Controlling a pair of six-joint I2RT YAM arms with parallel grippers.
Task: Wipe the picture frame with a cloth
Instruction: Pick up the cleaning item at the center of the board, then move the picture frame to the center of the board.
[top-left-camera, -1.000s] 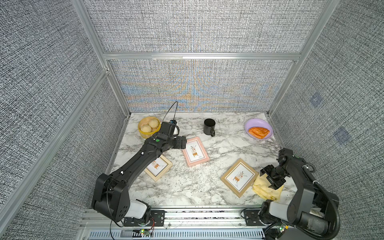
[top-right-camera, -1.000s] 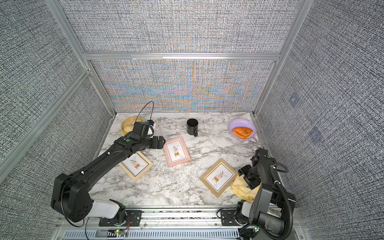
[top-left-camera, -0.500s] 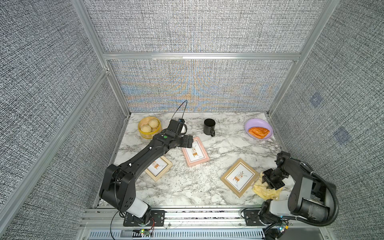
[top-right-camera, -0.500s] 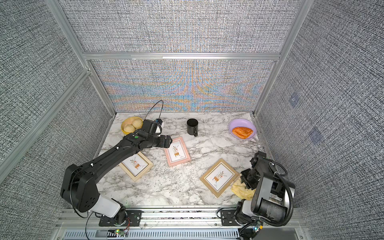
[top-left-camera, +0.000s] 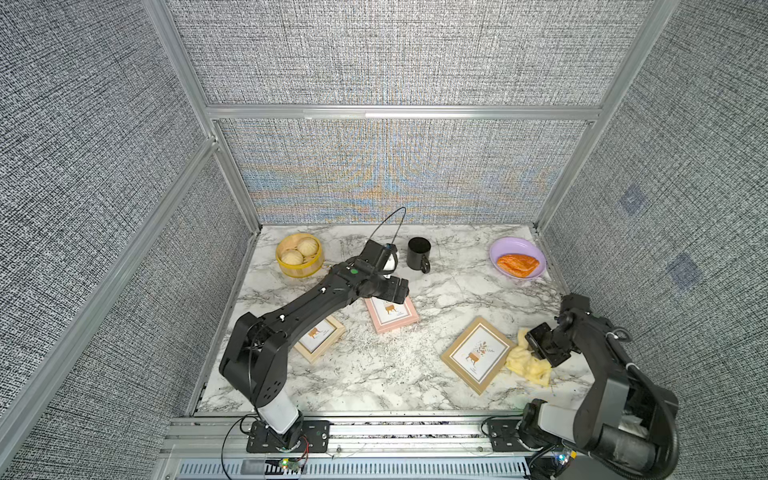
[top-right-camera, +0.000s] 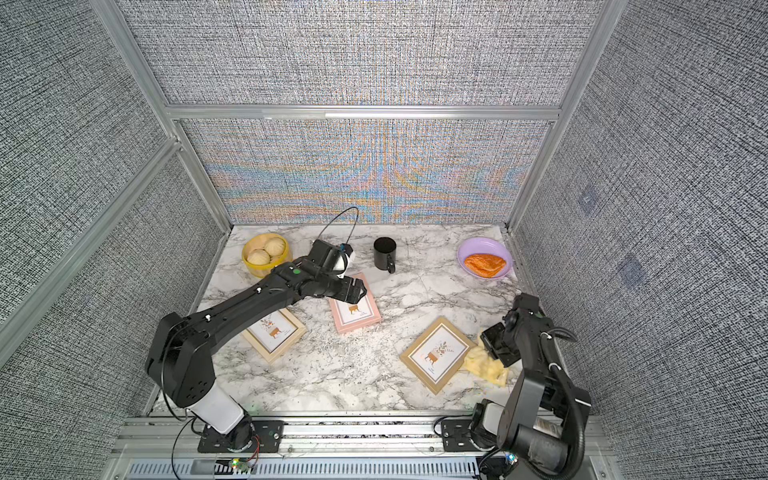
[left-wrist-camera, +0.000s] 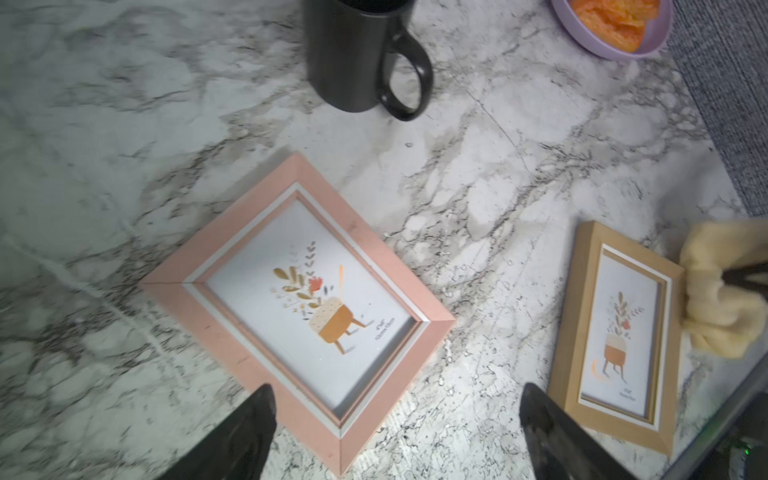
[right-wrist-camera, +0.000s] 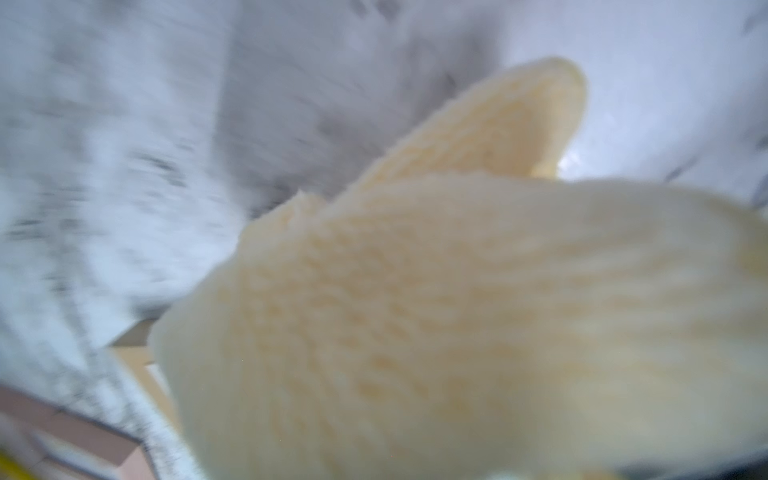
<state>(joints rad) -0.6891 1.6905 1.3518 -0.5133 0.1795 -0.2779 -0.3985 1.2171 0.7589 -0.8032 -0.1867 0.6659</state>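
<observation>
Right wrist view: cloth (right-wrist-camera: 457, 311) grasp looks done, right end effector (top-left-camera: 534, 349) clamps it at the surface's (top-left-camera: 374, 374) four o'clock; left end effector (left-wrist-camera: 397, 395) gapes over the pink frame (top-left-camera: 392, 316). Next, likely lift.

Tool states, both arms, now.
Left tool: open, empty, above the pink frame.
Right tool: shut on the cloth.
</observation>
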